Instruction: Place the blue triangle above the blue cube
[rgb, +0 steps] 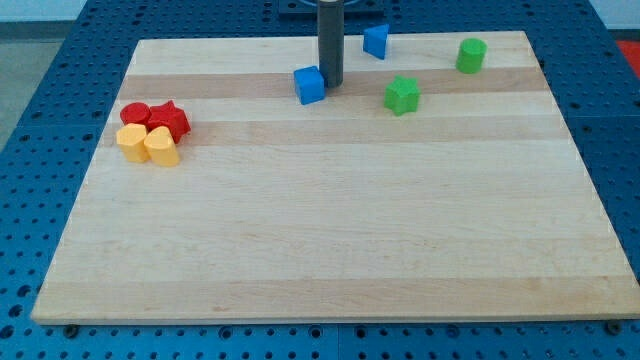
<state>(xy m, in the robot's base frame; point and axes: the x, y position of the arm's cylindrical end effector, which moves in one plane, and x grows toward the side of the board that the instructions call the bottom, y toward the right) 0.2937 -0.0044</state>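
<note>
Background's pretty plain: a big pale wooden board with lengthwise grain stripes, some lighter, some a bit tanner, sitting on a blue perforated table full of evenly spaced holes. The blue surface shows on all sides of the board. Lighting is even and soft, with only faint shadows

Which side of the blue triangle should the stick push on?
Probably its right face, pushing toward the view's left. The blue triangle sits up and right of the blue cube, and my tip rests beside the cube's right edge.
</note>
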